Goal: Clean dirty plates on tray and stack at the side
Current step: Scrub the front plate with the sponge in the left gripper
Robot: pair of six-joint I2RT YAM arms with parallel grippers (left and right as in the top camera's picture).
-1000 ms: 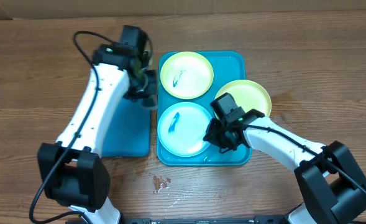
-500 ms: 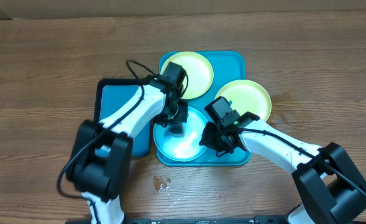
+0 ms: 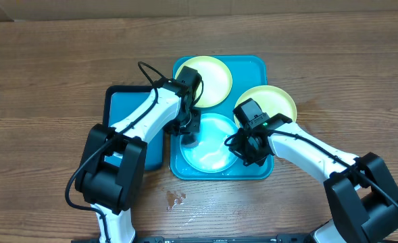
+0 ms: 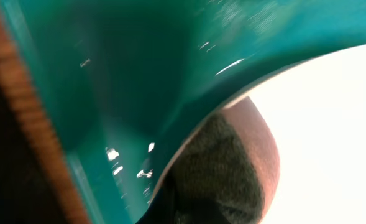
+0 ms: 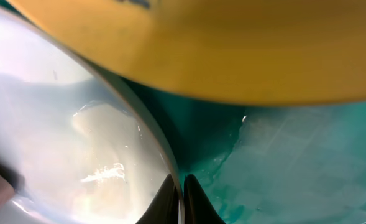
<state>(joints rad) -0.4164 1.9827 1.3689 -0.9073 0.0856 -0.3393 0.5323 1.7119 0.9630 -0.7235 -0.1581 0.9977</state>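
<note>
Right tool (image 5: 181, 188) slid rightward; only wrist view shows plate (image 5: 64, 112) rim pinched.

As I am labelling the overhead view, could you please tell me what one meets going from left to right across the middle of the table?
black-rimmed blue tray → left gripper → pale teal-rimmed plate → right gripper → rightmost yellow-green plate
</note>
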